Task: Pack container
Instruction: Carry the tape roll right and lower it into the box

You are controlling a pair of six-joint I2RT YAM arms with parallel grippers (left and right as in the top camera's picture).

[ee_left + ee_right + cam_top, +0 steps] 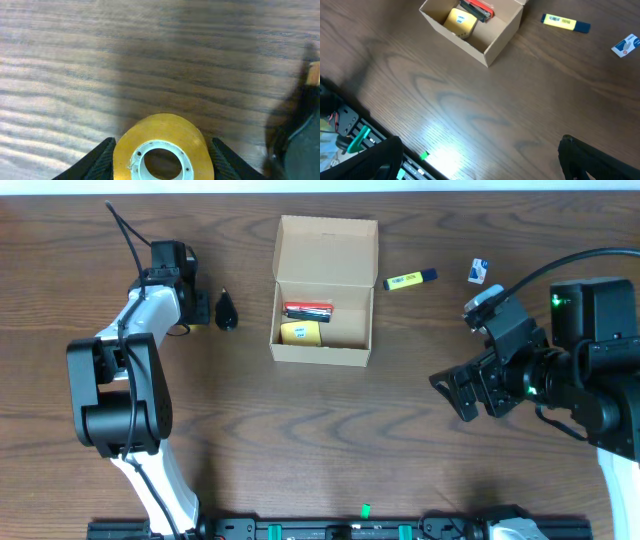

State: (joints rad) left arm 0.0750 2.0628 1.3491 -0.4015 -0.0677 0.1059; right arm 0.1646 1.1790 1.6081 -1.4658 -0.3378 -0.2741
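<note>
The tan cardboard container (320, 353) stands open at the table's middle back, flap lid raised behind it. It also shows in the right wrist view (504, 41). Inside lie a yellow item (300, 332) and a red-and-black item (308, 310). My left gripper (190, 310) is left of the container and is shut on a yellow tape roll (160, 135) with a white core, low over the table. The roll is mostly hidden in the overhead view. My right gripper (468, 392) is open and empty, above the table at the right, its fingers wide apart (480, 160).
A black object (227, 310) lies between my left gripper and the container. A yellow highlighter (410, 279) and a small white-and-blue item (477, 271) lie right of the container. A black rail with green tabs (355, 140) runs along the front edge.
</note>
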